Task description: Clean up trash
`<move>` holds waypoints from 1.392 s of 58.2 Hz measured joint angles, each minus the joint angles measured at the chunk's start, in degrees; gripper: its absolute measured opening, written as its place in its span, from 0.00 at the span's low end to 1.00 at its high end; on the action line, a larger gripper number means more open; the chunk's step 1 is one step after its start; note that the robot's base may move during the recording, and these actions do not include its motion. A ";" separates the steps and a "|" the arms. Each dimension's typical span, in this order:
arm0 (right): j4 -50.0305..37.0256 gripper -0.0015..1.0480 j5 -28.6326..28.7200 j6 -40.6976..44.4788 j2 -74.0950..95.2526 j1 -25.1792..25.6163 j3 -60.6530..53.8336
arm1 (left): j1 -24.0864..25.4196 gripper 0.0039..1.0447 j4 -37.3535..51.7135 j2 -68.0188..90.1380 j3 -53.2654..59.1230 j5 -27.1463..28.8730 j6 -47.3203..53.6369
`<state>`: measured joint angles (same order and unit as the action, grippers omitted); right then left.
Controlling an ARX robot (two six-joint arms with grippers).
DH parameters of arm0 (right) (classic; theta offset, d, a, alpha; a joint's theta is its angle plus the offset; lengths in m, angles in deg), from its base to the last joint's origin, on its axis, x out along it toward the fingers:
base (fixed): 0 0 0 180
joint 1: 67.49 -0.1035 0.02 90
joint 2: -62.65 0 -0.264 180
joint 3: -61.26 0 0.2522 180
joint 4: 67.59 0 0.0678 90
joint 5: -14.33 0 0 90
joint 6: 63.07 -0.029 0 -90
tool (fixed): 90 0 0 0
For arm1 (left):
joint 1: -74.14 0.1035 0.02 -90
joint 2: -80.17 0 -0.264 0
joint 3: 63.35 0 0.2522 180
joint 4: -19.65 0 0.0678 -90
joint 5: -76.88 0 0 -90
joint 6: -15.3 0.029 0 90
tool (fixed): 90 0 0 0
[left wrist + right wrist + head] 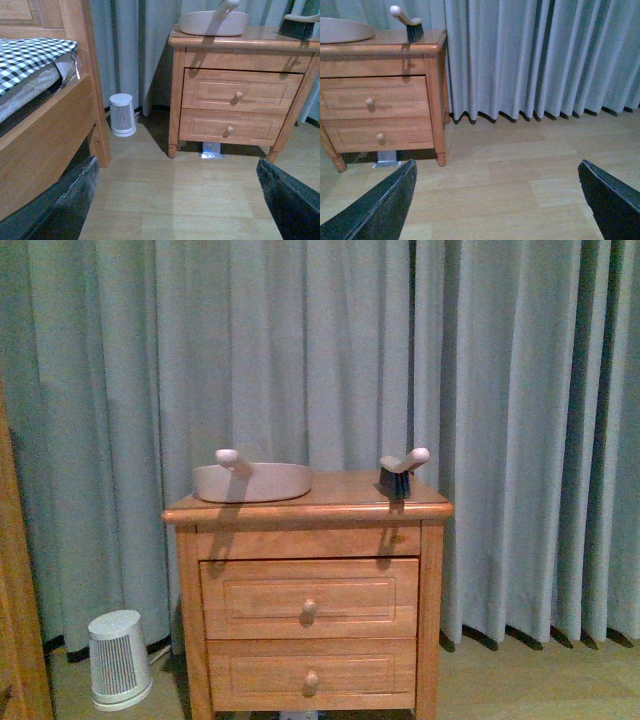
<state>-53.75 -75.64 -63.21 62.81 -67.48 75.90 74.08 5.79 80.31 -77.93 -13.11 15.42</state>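
Observation:
The trash is out of view in every frame. A pale dustpan (252,481) with a rounded handle lies on the wooden nightstand (310,602), and a small brush (402,472) with dark bristles stands at the top's right side. The left wrist view has the dustpan (212,22) and the brush (300,25) at its upper edge. My left gripper (177,200) is open over bare wooden floor in front of the nightstand. Over bare floor to the right of the nightstand, my right gripper (497,200) stands open too, holding nothing. The brush (410,25) shows in the right wrist view.
A wooden bed frame (45,135) with a black-and-white checked cover (30,55) stands left of the nightstand. A small white ribbed appliance (118,660) sits on the floor between them. Grey curtains (500,420) hang behind. A white power strip (211,149) lies under the nightstand.

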 joint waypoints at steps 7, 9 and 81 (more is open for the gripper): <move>0.00 0.93 0.00 0.00 0.00 0.00 0.00 | 0.00 0.93 0.00 0.00 0.00 0.02 0.00; 0.00 0.93 0.00 0.00 0.00 0.00 0.00 | 0.00 0.93 0.00 0.00 0.00 0.00 0.00; 0.00 0.93 0.00 0.00 0.00 0.00 0.00 | 0.00 0.93 0.00 0.00 0.00 0.02 0.00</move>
<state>-53.75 -75.64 -63.21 62.81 -67.48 75.90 74.08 5.79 80.31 -77.93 -13.09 15.42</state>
